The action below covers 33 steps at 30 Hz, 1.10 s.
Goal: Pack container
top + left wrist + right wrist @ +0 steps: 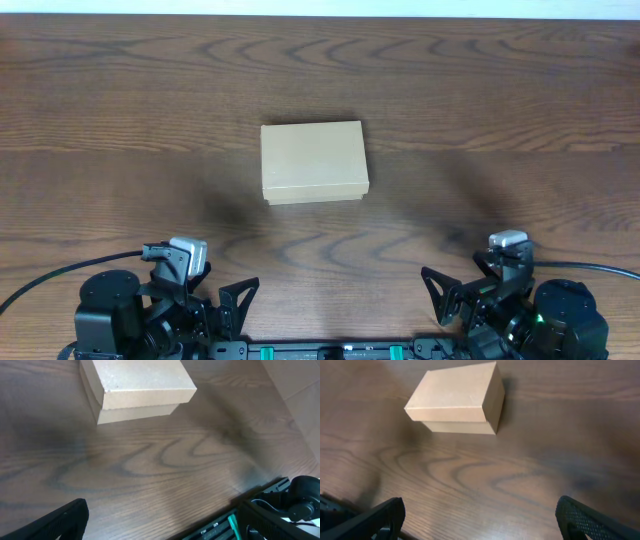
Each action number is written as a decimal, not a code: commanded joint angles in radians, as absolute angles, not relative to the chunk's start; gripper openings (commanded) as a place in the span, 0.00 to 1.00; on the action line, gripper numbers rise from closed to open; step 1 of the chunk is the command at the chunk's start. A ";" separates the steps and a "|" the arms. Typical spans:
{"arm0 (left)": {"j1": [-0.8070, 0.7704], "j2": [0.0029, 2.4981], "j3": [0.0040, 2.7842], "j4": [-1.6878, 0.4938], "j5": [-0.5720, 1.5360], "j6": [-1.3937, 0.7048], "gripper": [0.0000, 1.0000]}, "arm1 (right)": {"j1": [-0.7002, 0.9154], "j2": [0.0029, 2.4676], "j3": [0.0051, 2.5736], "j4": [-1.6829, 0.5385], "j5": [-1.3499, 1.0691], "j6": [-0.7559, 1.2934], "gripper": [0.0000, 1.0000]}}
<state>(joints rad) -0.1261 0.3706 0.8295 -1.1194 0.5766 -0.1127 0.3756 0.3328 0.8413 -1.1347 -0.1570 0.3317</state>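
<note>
The container (314, 162) is a small tan cardboard box with its lid shut, sitting in the middle of the wooden table. It also shows at the top of the left wrist view (135, 387) and of the right wrist view (457, 399). My left gripper (238, 300) is open and empty at the near left edge, well short of the box; its fingers frame bare wood (160, 520). My right gripper (437, 290) is open and empty at the near right edge (480, 520), also well short of the box.
The dark wood table (480, 100) spreads around the box. The arm bases and cables (320, 350) line the near edge. A pale wall strip runs along the far edge (320, 8).
</note>
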 commanded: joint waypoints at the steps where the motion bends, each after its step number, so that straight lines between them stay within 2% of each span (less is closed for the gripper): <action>1: -0.125 0.365 0.823 -1.122 0.588 -0.138 0.95 | 0.372 0.330 0.835 -1.149 -0.157 0.347 0.99; 13: -0.125 0.365 0.823 -1.123 0.588 -0.138 0.95 | 0.372 0.330 0.835 -1.157 -0.157 0.347 0.99; 17: -0.125 0.352 0.820 -1.100 0.472 -0.089 0.95 | 0.372 0.330 0.835 -1.157 -0.157 0.347 0.99; 25: -0.124 0.196 0.603 -0.772 0.329 0.016 0.95 | 0.372 0.330 0.835 -1.157 -0.157 0.347 0.99; 33: -0.123 0.060 0.310 -0.481 0.315 0.014 0.95 | 0.372 0.330 0.835 -1.157 -0.158 0.347 0.99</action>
